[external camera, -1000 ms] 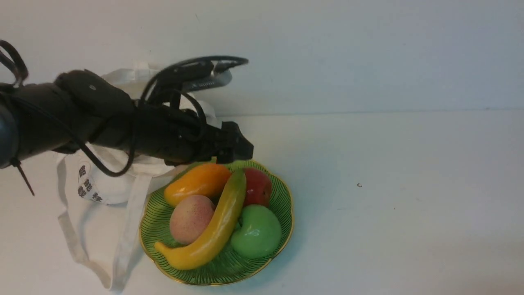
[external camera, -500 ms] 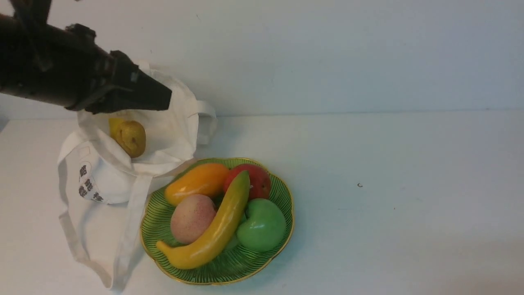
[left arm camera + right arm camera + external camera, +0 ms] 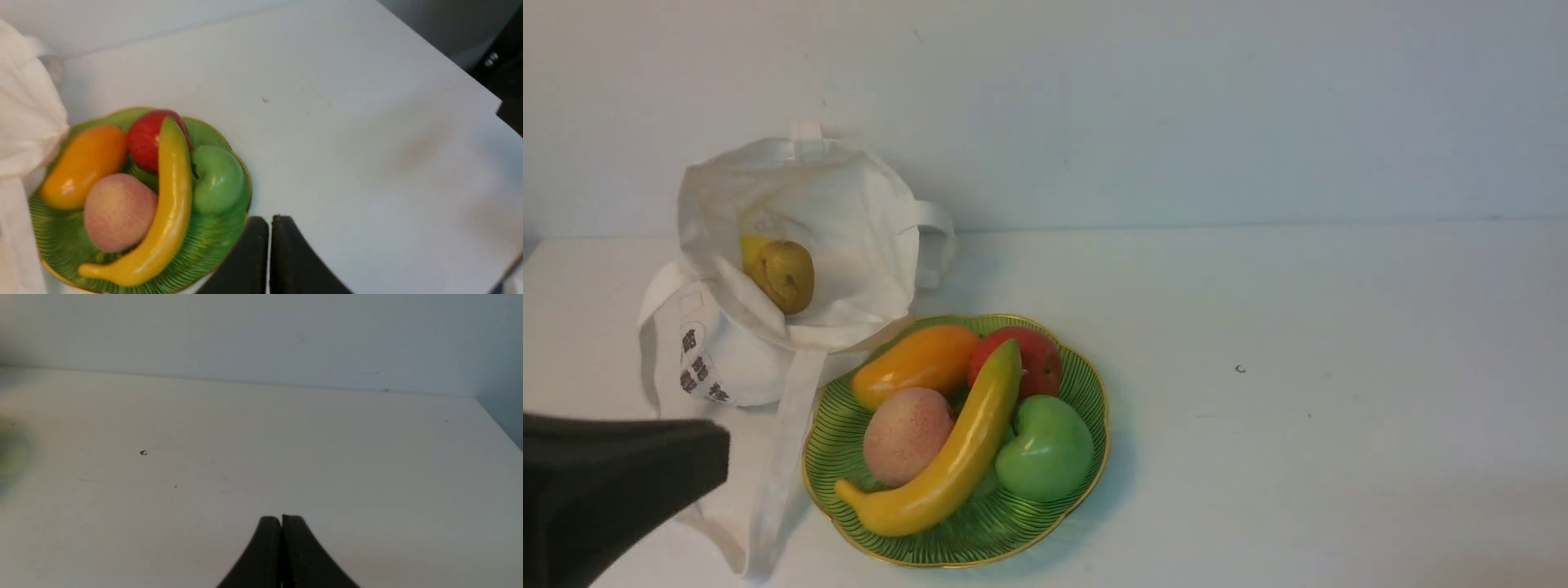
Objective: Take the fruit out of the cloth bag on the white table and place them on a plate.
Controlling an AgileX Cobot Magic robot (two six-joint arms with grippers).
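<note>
My left end effector point(image 3: 271, 222) has moved up and back to the near left side, away from the plate point(image 3: 956, 551); a second ago it was right over it. Its fingers are now drawn together with nothing between them. The right end effector point(image 3: 281, 522) is clenched too, also empty.

On the plate, the green apple point(image 3: 1045, 449) has shifted a little since then, and the banana point(image 3: 943, 474) leans across the pile beside it. The orange mango-like fruit point(image 3: 919, 363), the peach point(image 3: 907, 437) and the red apple point(image 3: 1025, 359) are in there as well.

With the arm out of my line of sight, I can see into the cloth bag point(image 3: 866, 237): the brown fruit point(image 3: 788, 278) and something yellow point(image 3: 752, 251) behind it remain inside. So I judge the job unfinished, and I'd go for the brown one next, minding the crowded plate.
</note>
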